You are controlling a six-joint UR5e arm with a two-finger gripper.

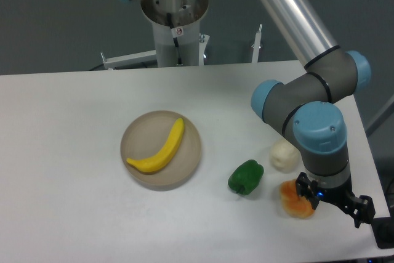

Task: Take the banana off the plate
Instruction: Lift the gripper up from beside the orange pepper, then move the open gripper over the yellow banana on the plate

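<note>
- Fixed camera, task status: not started, by my reading. The smooth bright yellow curved banana [159,150] lies flat on the round beige-tan shallow plate [190,162], running diagonally from lower left to upper right, nothing touching it.
- The hand [335,200] sits at the table's near right corner, well apart from the plate. It hangs below the arm's blue-capped wrist, just beside a lumpy orange fruit [293,200]. Only dark parts of the hand show, partly behind the wrist; the fingers are spread, but whether they touch the orange fruit I cannot tell.
- What is left, as a judgement: all of it. The hand must cross left to the plate, come down over the banana, close on it and lift.
- Other items: a glossy green bell pepper [246,177] between plate and orange fruit; a small whitish round item [282,155] just above the orange fruit, partly behind the arm.
- Surface: plain white table [61,152], matte, evenly lit.
- Room: dark grey backdrop behind the table; the arm's silver base column [175,29] stands at the far edge, with a white frame [129,60] beside it.
</note>
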